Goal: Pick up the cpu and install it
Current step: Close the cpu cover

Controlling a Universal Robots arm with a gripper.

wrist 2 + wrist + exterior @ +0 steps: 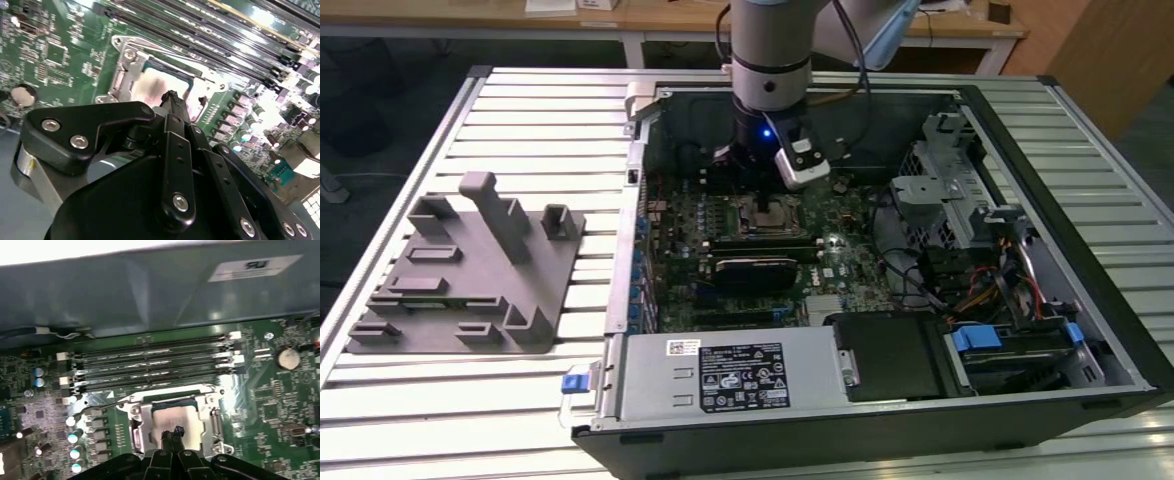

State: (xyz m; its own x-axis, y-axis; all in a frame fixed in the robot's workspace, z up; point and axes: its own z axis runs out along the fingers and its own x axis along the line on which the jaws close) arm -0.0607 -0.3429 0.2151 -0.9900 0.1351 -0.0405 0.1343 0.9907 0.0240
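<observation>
A slatted table (520,100) was shown bearing an open computer case (921,435) and, at the exterior view's left, a grey tray (467,280) set close beside the case. The arm (771,50) was seen reaching down into the case, over the motherboard (854,260). On the board, beside the memory slots (150,362), the metal-framed socket (135,412) was seen with its frame open. The cpu (167,415) lay flat within the socket, its silvery top upward. The gripper (175,432) was shown with its fingers drawn together, and nothing was seen clamped between them. Its tip was placed directly above the middle of the cpu, so that the chip lay straight below the claw. Whether the tip touched the metal top could not be told. Being square, the chip offered no long axis.
</observation>
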